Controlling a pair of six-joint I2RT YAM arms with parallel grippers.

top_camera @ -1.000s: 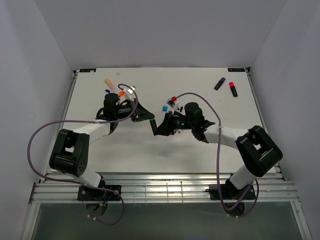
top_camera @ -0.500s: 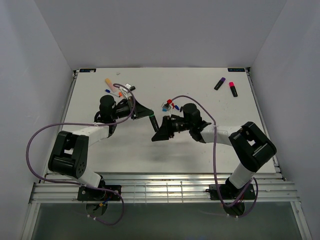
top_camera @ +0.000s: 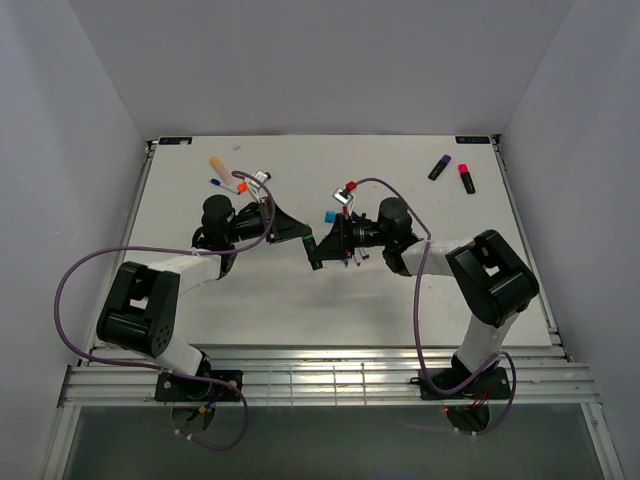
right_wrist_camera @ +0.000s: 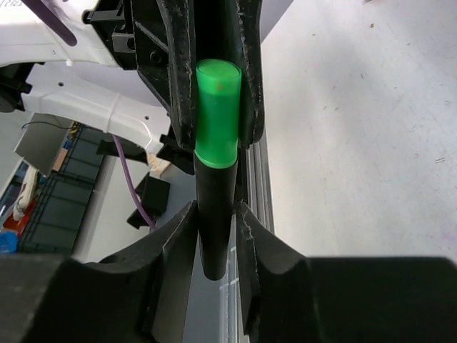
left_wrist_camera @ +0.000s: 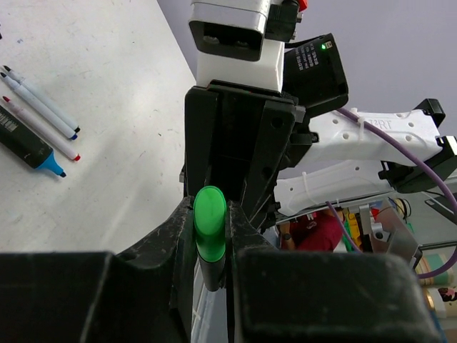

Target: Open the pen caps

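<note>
the green cap [right_wrist_camera: 216, 114] is seen seated on its black highlighter [right_wrist_camera: 213, 193], which is held between the two grippers near the centre of the table [top_camera: 420, 200]. the left gripper [left_wrist_camera: 211, 239], brought in from 9 o'clock, is pinched on the cap end, the green plastic squeezed from both sides. the right gripper [right_wrist_camera: 216, 232], met nose to nose from 3 o'clock, is clamped on the black barrel just below the cap. out at 1 o'clock a purple-capped highlighter [top_camera: 439, 167] and a pink-capped highlighter [top_camera: 466, 178] are laid near each other. at 9 o'clock of the left wrist view an uncapped blue-tipped highlighter [left_wrist_camera: 28, 145] is laid beside thin pens [left_wrist_camera: 39, 100]. at 11 o'clock more loose pens [top_camera: 228, 178] are scattered.
</note>
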